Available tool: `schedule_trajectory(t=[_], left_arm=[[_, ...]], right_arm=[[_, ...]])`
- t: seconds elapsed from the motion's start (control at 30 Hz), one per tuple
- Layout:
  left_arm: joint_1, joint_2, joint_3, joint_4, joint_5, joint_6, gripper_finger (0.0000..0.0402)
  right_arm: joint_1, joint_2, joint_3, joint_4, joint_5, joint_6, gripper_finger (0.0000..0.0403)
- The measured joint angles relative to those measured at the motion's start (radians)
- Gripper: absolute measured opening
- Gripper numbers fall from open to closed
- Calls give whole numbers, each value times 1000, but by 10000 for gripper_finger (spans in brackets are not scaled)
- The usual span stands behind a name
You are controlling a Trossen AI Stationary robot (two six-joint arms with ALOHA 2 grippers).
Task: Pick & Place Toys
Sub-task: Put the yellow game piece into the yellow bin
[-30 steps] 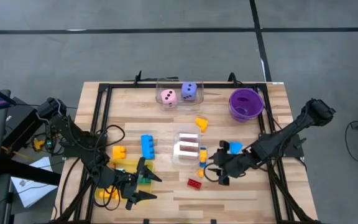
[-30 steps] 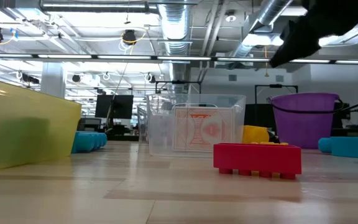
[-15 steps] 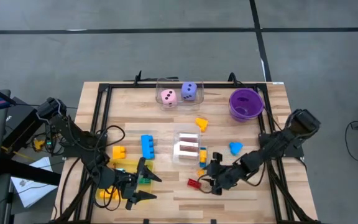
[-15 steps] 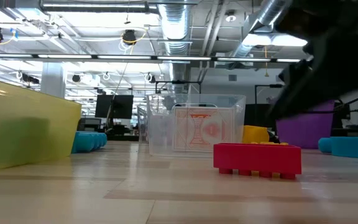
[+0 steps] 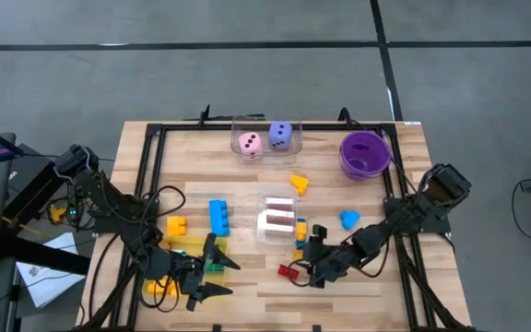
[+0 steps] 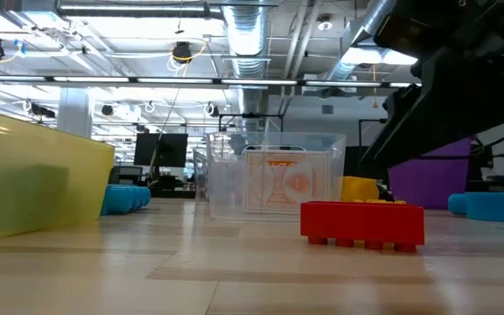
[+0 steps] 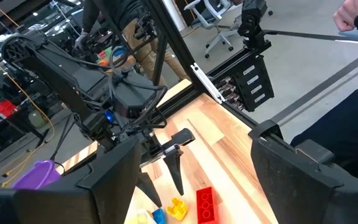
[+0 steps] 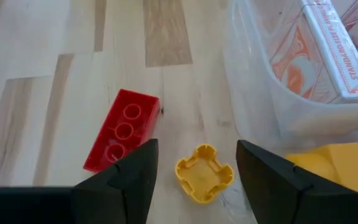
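Note:
A red brick (image 5: 289,271) lies flat on the table, also showing in the right wrist view (image 8: 123,130) and the low view (image 6: 362,223). A small yellow piece (image 8: 204,179) lies beside it. My right gripper (image 5: 308,265) is open and empty just above them. In its wrist view (image 8: 196,155) the fingers stand on either side of the yellow piece without touching it. My left gripper (image 5: 212,275) is open and empty over the yellow tray (image 5: 184,247). A blue brick (image 5: 219,216), a yellow brick (image 5: 176,225), an orange shape (image 5: 299,183) and a blue shape (image 5: 348,219) lie on the table.
A clear box with playing cards (image 5: 279,219) stands just beyond my right gripper, close in its wrist view (image 8: 328,62). Another clear box holds a pink die (image 5: 250,143) and a purple die (image 5: 281,136). A purple bowl (image 5: 365,152) stands at the far right.
My right gripper has gone down and toward the table's left and near edge, up to the red brick and the small yellow piece. It has stayed open. The toys have stayed where they were.

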Motion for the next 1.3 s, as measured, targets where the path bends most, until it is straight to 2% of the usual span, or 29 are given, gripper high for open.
schedule_trajectory(t=[0.37, 1.3], left_arm=[[0, 0, 0, -9, 0, 0, 298], [0, 0, 0, -18, 0, 0, 298]], right_arm=[[-9, 142, 11, 24, -46, -5, 210], [-34, 123, 7, 53, -70, 0, 210]])
